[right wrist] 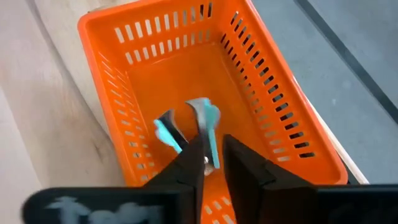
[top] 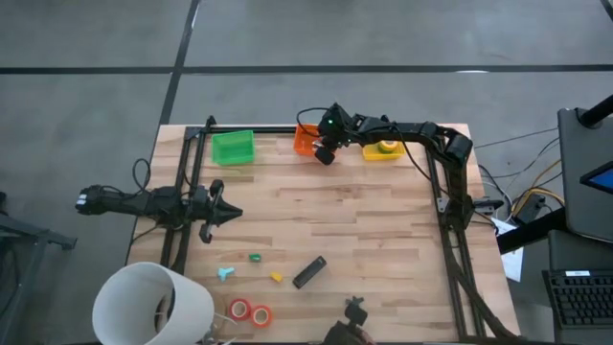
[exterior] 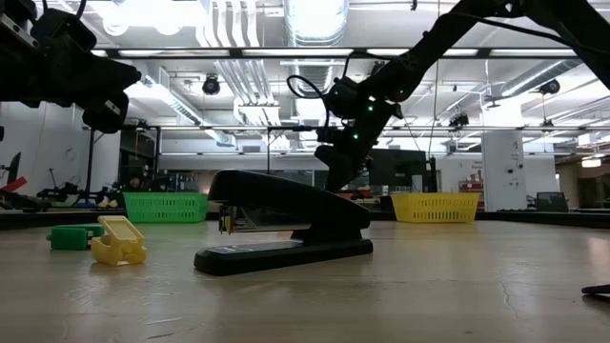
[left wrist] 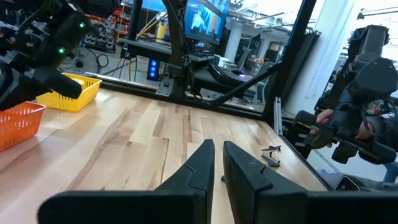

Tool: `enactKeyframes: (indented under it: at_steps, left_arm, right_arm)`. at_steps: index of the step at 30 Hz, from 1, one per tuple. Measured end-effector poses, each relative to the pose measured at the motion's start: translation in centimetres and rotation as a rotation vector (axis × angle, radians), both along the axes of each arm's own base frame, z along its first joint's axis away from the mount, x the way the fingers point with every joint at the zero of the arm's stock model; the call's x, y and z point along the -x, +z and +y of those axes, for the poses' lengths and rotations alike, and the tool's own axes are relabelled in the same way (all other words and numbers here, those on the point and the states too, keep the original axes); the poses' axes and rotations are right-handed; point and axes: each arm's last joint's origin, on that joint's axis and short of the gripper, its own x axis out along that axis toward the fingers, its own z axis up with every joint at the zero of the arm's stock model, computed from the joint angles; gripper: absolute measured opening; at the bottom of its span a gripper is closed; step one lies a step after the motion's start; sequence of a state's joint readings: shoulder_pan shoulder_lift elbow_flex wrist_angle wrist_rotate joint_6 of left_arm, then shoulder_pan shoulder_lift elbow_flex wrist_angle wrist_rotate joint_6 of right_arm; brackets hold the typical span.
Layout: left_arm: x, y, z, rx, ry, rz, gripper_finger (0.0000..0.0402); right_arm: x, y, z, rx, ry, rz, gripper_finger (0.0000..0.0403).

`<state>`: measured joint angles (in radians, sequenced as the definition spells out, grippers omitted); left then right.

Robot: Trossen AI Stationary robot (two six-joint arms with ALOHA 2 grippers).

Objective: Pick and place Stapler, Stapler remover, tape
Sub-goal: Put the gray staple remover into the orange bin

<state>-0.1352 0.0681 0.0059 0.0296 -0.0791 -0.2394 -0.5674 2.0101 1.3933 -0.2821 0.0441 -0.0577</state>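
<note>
Overhead, pale butcher-block table [top: 364, 220]; workshop ducting, fluorescent lights behind.

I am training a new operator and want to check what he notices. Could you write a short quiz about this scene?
1. True or false: the stapler lies inside the green basket.
2. Which basket is the right claw above? A) green basket B) orange basket C) yellow basket
3. Fill in: the two red-orange tape rolls lie on the ____.

Key:
1. False, it lies on the bare table.
2. B
3. table
</note>
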Motion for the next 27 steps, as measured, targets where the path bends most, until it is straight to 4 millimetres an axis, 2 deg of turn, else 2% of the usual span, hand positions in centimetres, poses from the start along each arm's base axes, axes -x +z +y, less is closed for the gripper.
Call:
enactKeyframes:
  at_steps: [2,5,8,12,19,27]
  left_arm:
    - [0.0,0.0,0.0,0.0,0.0,0.0,0.0037]
    - [0.0,0.0,0.0,0.0,0.0,0.0,0.0037]
    - [0.0,0.0,0.0,0.0,0.0,0.0,0.0037]
    - [0.0,0.0,0.0,0.0,0.0,0.0,0.0037]
    - [0.0,0.0,0.0,0.0,0.0,0.0,0.0037]
    - [0.0,0.0,0.0,0.0,0.0,0.0,0.0037]
  right_arm:
    - [0.0,0.2,0.0,0.001,0.003,0.001,0.0083]
    - [0.2,1.5,0.3,0.012,0.021,0.018,0.0104]
    - [0.5,3.9,1.1,0.041,0.037,-0.022,0.0117]
    - [1.2,7.2,3.0,0.044,0.078,-0.067,0.0128]
    - [2.6,11.3,8.2,-0.034,0.249,-0.134,0.0139]
    - [4.4,13.0,15.8,-0.135,0.43,-0.164,0.0131]
